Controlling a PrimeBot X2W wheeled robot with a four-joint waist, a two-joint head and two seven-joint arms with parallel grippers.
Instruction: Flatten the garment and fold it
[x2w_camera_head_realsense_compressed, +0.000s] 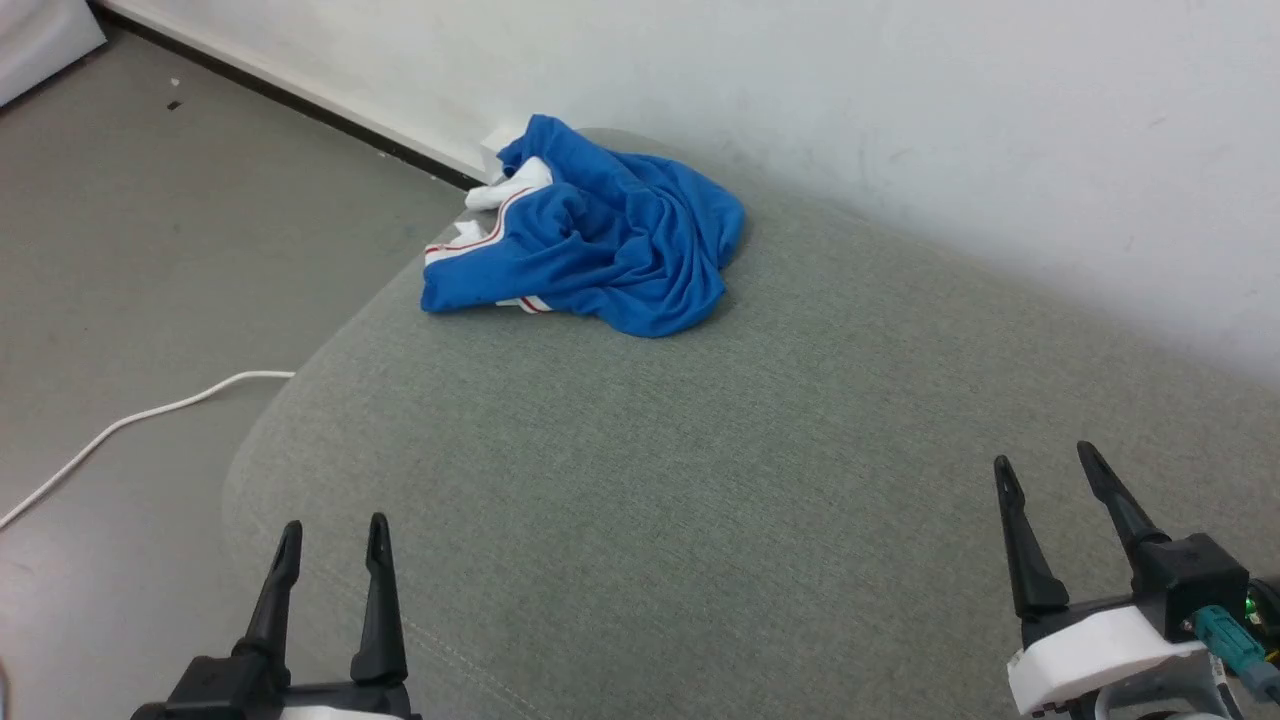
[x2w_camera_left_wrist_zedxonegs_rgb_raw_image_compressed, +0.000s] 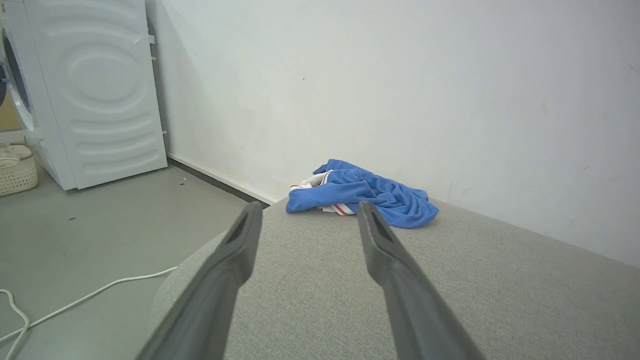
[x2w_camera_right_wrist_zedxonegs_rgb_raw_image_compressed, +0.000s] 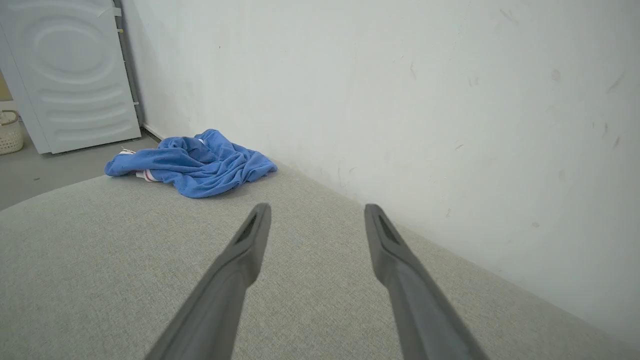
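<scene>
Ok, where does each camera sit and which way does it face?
Head view: on the head, facing down across the cushion to the garment; left gripper lower left, right gripper lower right.
Left wrist view: along the left gripper's open fingers toward the garment and washing machine.
Right wrist view: along the right gripper's open fingers toward the garment.
All share the garment.

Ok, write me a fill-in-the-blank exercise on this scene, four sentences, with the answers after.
1. The crumpled garment is mostly ____ in colour.
2. It lies on the grey cushion, close to the white ____.
3. Both arms' jaws stand ____, gripping nothing.
4. The cable on the floor is ____.
Missing words: blue; wall; open; white.
</scene>
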